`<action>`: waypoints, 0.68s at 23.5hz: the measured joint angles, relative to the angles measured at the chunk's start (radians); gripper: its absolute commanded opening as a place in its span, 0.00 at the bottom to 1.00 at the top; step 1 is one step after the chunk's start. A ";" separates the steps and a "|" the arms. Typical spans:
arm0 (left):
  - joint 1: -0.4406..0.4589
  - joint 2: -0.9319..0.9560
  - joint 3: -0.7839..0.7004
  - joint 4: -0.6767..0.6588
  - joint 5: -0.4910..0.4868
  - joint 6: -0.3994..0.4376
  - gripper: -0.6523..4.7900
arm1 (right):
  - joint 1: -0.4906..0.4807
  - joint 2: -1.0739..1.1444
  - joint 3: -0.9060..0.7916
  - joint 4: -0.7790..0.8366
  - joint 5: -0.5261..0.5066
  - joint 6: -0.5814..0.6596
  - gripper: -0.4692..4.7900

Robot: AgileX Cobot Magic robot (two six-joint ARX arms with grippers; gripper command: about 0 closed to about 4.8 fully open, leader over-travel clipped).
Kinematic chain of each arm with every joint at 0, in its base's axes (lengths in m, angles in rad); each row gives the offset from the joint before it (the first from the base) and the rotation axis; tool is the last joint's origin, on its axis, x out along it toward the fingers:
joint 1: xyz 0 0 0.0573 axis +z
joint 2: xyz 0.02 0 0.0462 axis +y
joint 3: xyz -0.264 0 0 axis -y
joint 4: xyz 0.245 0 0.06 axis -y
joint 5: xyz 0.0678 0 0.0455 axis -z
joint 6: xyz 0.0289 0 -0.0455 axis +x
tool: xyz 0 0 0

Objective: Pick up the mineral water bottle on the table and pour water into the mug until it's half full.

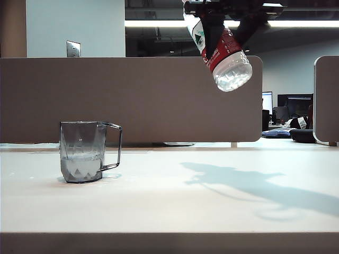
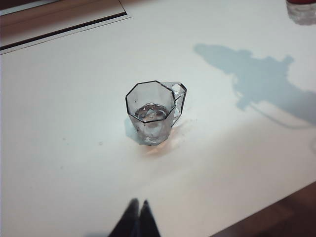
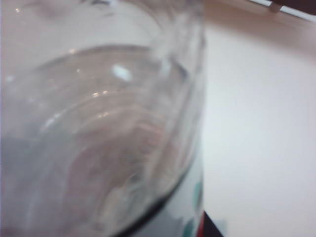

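The right gripper (image 1: 222, 21) clamps the tilted bottle (image 1: 225, 55) high over the table (image 1: 169, 206), well apart from the part-filled mug (image 1: 82, 153) near the left edge, while the left gripper (image 2: 136, 219), jaws closed and empty, hangs near the mug.

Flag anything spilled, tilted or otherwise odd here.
No spill shows on the table. The mug stands upright with water in it. Only the bottle is askew: the right gripper holds it tilted, high and right of the mug. The left gripper hangs shut nearby.
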 measured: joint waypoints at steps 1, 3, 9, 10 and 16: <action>0.000 0.000 0.000 0.000 0.000 0.000 0.11 | 0.000 -0.023 -0.034 0.011 -0.014 0.002 0.57; 0.000 0.001 0.000 -0.001 0.000 0.000 0.11 | 0.001 -0.068 -0.105 0.041 -0.023 0.004 0.57; 0.000 0.000 0.000 -0.022 0.000 0.000 0.11 | 0.000 -0.282 -0.490 0.395 -0.018 0.039 0.57; 0.000 0.000 0.000 -0.026 0.000 0.000 0.11 | 0.000 -0.297 -0.538 0.449 -0.018 0.049 0.57; 0.000 0.002 0.000 -0.048 0.000 0.000 0.11 | 0.000 -0.287 -0.795 0.887 -0.018 0.060 0.57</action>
